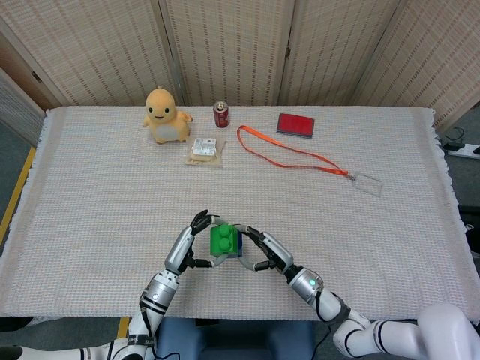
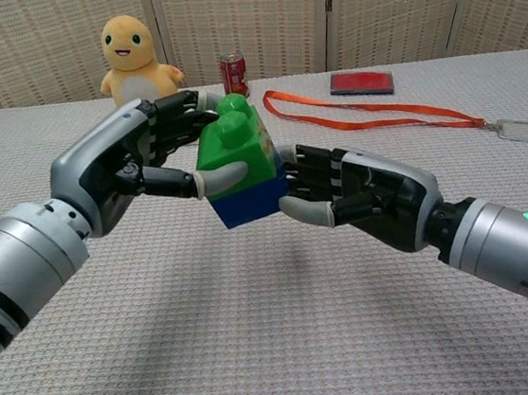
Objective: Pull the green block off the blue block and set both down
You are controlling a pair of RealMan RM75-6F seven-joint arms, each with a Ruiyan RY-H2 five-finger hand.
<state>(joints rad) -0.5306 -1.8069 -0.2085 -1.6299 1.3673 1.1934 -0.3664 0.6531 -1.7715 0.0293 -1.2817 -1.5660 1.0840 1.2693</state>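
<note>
- Blocks are sitting joined, the green block (image 2: pixel 237 157) on top of the blue block (image 2: pixel 253 200), both being held up off the table (image 1: pixel 90 187) between the two hands, near the front edge.
- The left hand (image 2: pixel 131 157) is grasping the green block, one finger lying across its near face and others reaching behind its far side; the far side of the block is hiding behind those fingers.
- The right hand (image 2: pixel 364 196) is pressing its fingertips against the side of the blue block, thumb under the lower corner; how firmly it is gripping is hard to tell, and the block's right face is being covered.
- In the head view only a sliver of blue is showing beside the green.
- Both arms are running out of frame at the bottom.
- Open cloth is lying all around the hands, left, right and ahead.
- Well apart at the back, a yellow plush toy (image 1: pixel 166 114), a red can (image 1: pixel 221 114), a small wrapped packet (image 1: pixel 204 151), a red wallet (image 1: pixel 295 124) and an orange lanyard (image 1: pixel 289 157) with a clear badge holder (image 1: pixel 368 182) are lying.
- What the packet is holding is too small to make out.
</note>
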